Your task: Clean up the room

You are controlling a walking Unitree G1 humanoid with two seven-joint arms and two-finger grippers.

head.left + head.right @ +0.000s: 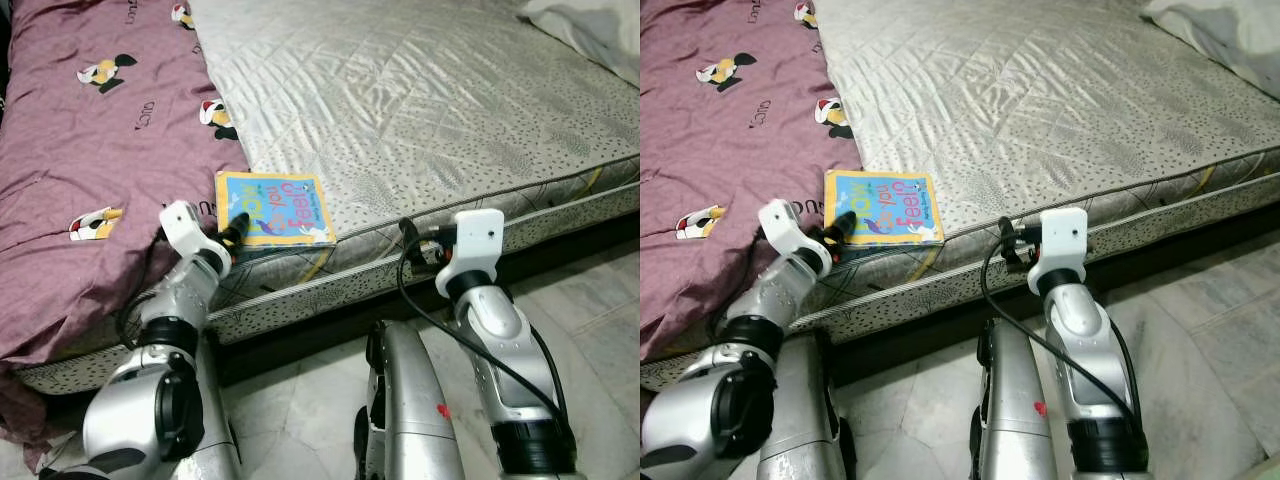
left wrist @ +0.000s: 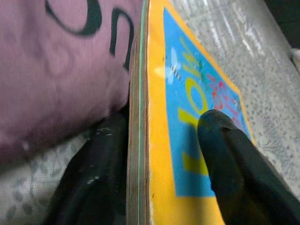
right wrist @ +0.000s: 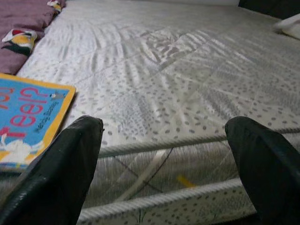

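Hidden and cut-off items
Book (image 1: 274, 208): near corner covered by left gripper (image 1: 236, 226). Pillow (image 1: 590, 28): cropped at frame corner. Blanket (image 1: 90, 150): runs off edge.

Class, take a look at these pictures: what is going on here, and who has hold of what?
A humanoid robot stands at the edge of a bed. Its left gripper has one finger on top of a colourful children's book and one beneath it, not yet clamping the book's edge where it lies on the bare mattress, next to a maroon blanket. The right gripper is open and empty, held at the mattress edge beside the book. The book has not yet been lifted.
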